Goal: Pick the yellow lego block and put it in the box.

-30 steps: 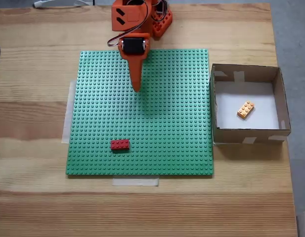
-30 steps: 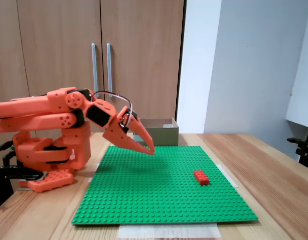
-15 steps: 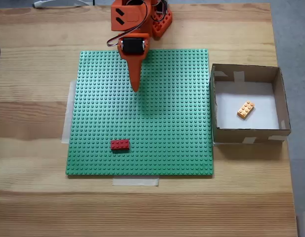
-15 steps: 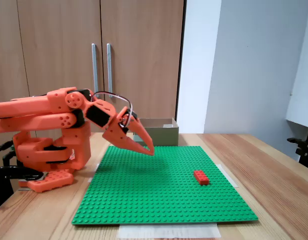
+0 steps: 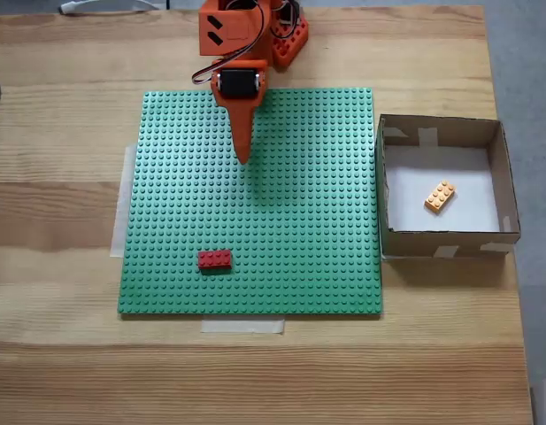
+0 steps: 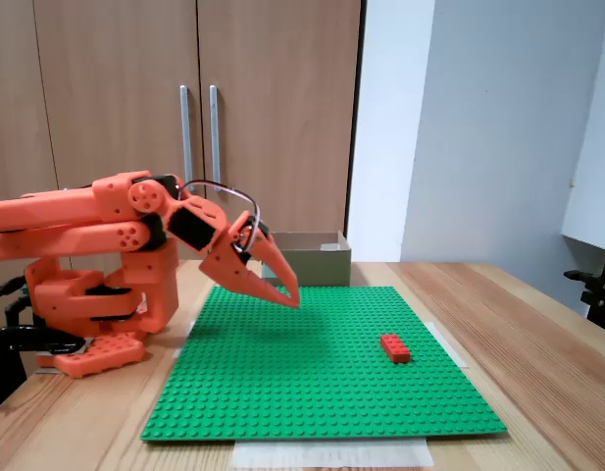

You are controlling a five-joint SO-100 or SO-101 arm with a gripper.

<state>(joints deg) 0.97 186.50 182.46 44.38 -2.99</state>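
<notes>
The yellow lego block (image 5: 440,196) already lies flat on the white floor of the box (image 5: 442,240), a little right of the middle and turned at a slant, touching none of the walls. By that the task looks done; nothing is left but perhaps for the arm to settle into rest.

The tool (image 5: 242,159) hangs over the far part of the green baseplate (image 5: 299,257), its two fingers pressed together into one point and carrying nothing. In the side-on fixed view the tool (image 6: 291,297) tilts downward with its tip just above the studs, apart from them.

The red brick (image 5: 214,259) sits on the near left part of the baseplate, well apart from the tool and from the box. The box stands on the wooden surface (image 5: 60,336) just beside the baseplate's right edge, and its own right wall comes near the surface's right edge. Between tool and red brick the baseplate is bare, so there is open room to move; the box's upright walls are the only obstacle on the right.
</notes>
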